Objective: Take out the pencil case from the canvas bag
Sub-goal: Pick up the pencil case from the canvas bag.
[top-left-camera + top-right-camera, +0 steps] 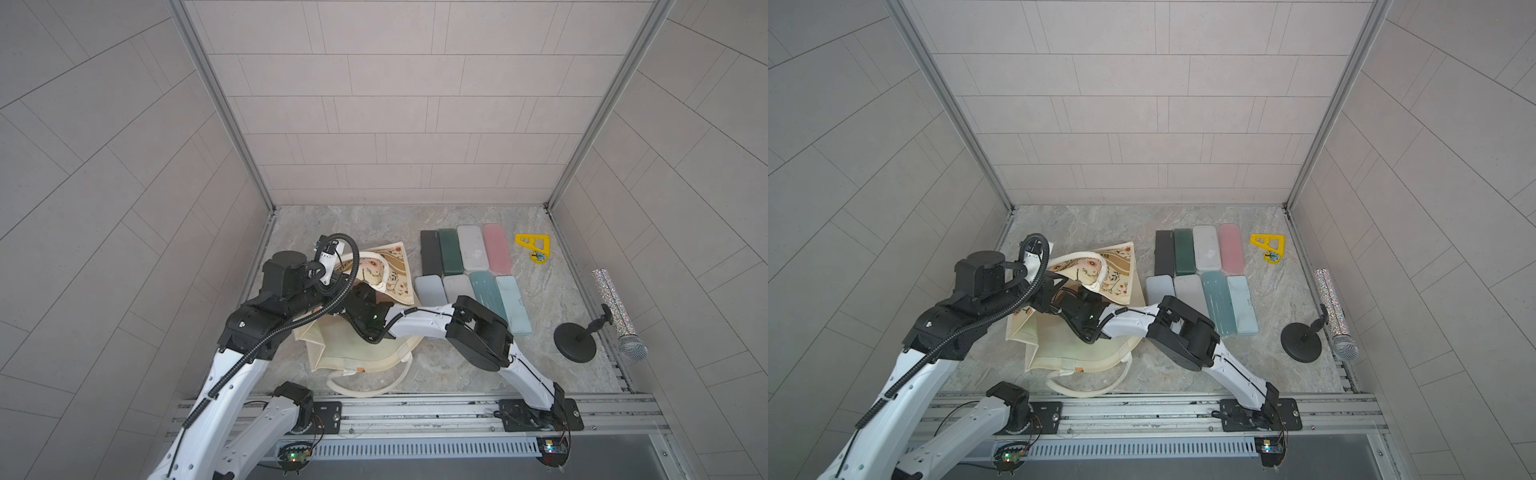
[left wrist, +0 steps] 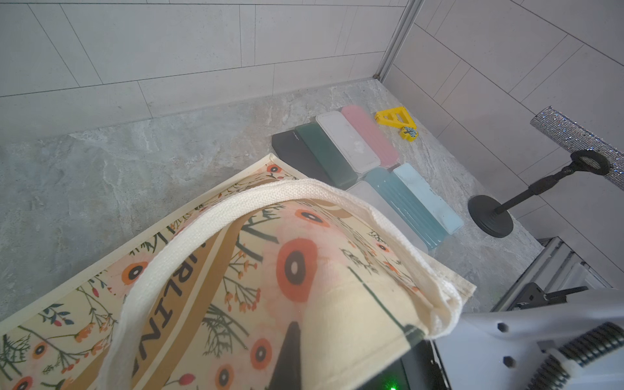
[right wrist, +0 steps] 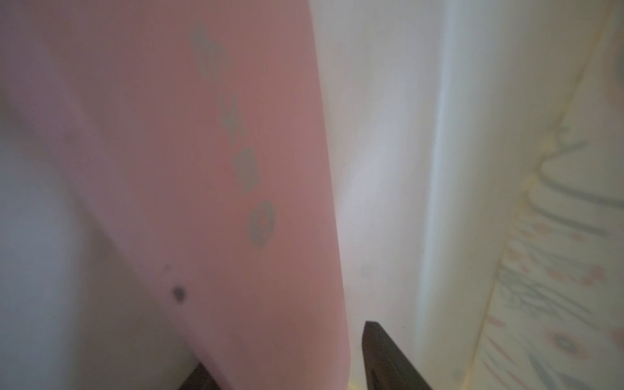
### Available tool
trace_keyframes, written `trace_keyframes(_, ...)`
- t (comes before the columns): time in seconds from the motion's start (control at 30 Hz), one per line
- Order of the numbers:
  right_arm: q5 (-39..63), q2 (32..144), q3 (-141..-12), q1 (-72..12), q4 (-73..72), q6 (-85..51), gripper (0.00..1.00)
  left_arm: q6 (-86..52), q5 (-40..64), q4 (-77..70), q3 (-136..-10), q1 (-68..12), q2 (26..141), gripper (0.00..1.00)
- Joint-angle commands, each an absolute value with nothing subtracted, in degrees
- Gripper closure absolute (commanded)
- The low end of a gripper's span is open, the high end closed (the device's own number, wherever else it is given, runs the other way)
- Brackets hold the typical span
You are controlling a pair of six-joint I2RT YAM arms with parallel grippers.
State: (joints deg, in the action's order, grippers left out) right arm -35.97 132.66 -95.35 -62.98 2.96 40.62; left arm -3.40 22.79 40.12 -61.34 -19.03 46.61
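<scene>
Cream, orange-flowered canvas bag (image 1: 365,353) lies collapsed on the grey marbled table (image 1: 332,224). Its tan stripe (image 2: 179,297) carries dark capitals, of which "RLIN" is legible and the rest is hidden. Inside the bag is a slim pink pencil case (image 3: 219,169), whose dark printed marks are too blurred to read. The left gripper (image 2: 290,334) is clamped on the bag's upper wall, with the rim and white strap handle (image 2: 236,202) lifted. The right gripper (image 3: 283,347) is inside the bag, its jaws straddling the pink case; whether they pinch it cannot be told.
</scene>
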Motion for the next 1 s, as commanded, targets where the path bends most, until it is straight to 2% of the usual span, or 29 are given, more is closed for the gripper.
trace_keyframes(0.0, -38.9, 130.1, -93.2, -62.5, -3.5, 40.9, 0.47, -3.5, 25.9, 36.3, -62.7, -19.2, 45.3, 1.00)
trace_keyframes(0.37, -40.5, 128.3, -89.7, -63.2, -8.9, 40.6, 0.45, -3.5, 25.3, 36.2, -62.6, -19.2, 45.4, 1.00)
trace_keyframes(0.8, -39.0, 129.1, -89.9, -63.3, -7.4, 40.8, 0.56, -3.6, 25.7, 36.3, -62.6, -19.3, 45.5, 1.00)
trace_keyframes(0.97, -35.8, 130.4, -92.5, -63.0, -1.3, 39.4, 0.51, -3.4, 26.0, 36.3, -62.6, -19.2, 45.4, 1.00)
